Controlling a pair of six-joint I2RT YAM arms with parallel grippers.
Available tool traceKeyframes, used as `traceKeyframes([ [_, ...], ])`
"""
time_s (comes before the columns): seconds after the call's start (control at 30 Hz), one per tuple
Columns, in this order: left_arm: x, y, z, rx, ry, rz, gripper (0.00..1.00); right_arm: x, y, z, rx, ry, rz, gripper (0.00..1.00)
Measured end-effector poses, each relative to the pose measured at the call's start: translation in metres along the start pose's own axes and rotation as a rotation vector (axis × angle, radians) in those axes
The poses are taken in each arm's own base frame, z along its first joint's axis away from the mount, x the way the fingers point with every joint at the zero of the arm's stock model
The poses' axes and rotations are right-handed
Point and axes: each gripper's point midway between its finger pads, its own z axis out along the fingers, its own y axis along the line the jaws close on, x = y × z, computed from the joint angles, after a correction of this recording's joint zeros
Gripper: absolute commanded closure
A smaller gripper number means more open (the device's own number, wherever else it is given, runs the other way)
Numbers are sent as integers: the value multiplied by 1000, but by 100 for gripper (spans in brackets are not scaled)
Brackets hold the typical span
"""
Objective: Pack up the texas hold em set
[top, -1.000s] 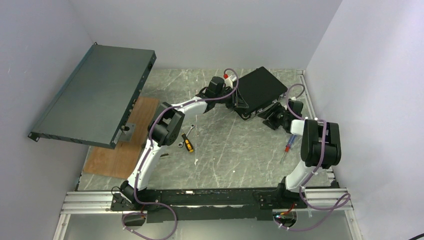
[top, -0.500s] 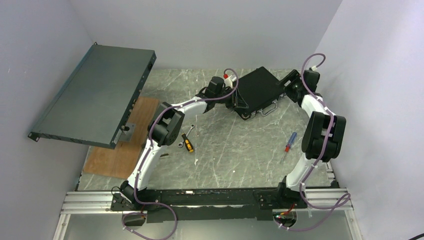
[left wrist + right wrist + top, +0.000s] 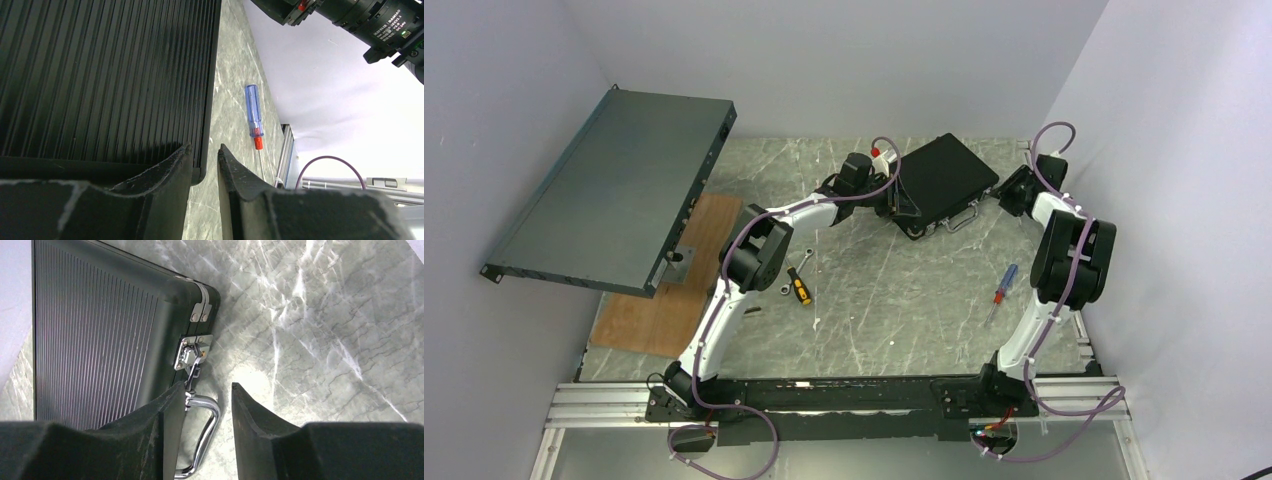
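Note:
The black ribbed briefcase (image 3: 939, 172) of the texas hold em set lies closed at the back of the table. Its chips, cards and buttons are hidden. My left gripper (image 3: 902, 205) sits at the case's near-left corner, and in the left wrist view my left gripper (image 3: 204, 146) is shut to a narrow slit with the briefcase (image 3: 105, 75) edge beside it. My right gripper (image 3: 207, 385) is open at the case's front, with the chrome handle (image 3: 205, 435) in the gap and a silver latch (image 3: 192, 352) just beyond. In the top view my right gripper (image 3: 1007, 190) is at the right corner.
A blue screwdriver (image 3: 1002, 287) lies near the right arm. A yellow-handled screwdriver (image 3: 799, 288) and a wrench (image 3: 796, 272) lie at centre left. A large dark-grey panel (image 3: 614, 190) leans at the left over a wooden board (image 3: 664, 300). Walls close in at the back and right.
My right arm swung from the case's front by the handle up toward the back-right wall, then settled at the case's right corner. The left arm and the case stayed put.

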Motion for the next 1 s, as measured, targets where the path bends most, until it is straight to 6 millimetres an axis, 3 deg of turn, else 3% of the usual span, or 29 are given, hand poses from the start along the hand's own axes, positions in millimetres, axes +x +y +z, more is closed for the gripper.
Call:
traceKeyframes([
  [0.23, 0, 0, 0, 0, 0, 0, 67, -1, -1, 5, -13, -2, -4, 62],
  [0.57, 0, 0, 0, 0, 0, 0, 67, -5, -1, 13, -20, -10, 2, 78],
  [1.0, 0, 0, -1, -4, 4, -6, 67, 1, -11, 27, -14, 0, 88, 79],
])
